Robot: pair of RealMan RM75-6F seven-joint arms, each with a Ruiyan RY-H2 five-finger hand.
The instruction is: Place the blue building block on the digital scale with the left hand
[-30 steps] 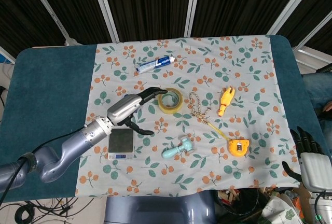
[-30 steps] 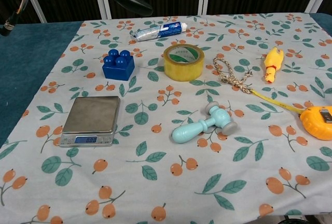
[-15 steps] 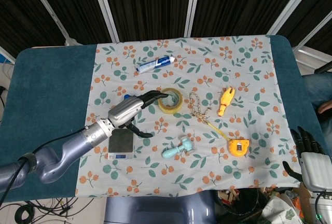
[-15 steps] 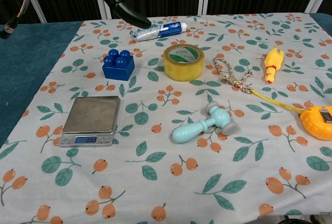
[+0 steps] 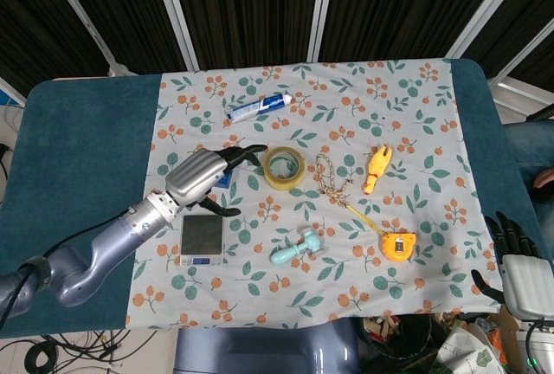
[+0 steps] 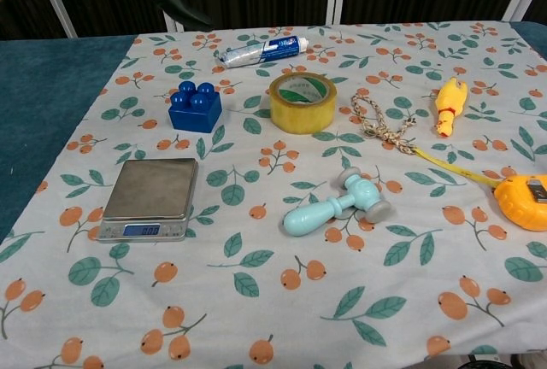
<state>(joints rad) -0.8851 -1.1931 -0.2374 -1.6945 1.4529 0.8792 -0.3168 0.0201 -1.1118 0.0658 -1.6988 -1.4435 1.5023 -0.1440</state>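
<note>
Blue block (image 6: 195, 108) on cloth just behind scale (image 6: 148, 198), untouched; left hand (image 5: 201, 177) above it, fingers apart, empty, far nearer than right hand (image 5: 524, 279), state unclear.

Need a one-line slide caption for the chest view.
Blue building block sits on the floral cloth behind the empty digital scale, not yet grasped.

Table (image 5: 82, 145) topped in teal fabric, rounded corners. Floral cloth (image 5: 415, 114), orange berries and green leaves on white, covers its middle and right, reaching the near edge. Behind the far edge: dark pleated curtain (image 5: 251, 6) crossed by slanted white bars (image 5: 322, 2). Cables (image 5: 52, 352) on floor at near-left corner.
</note>
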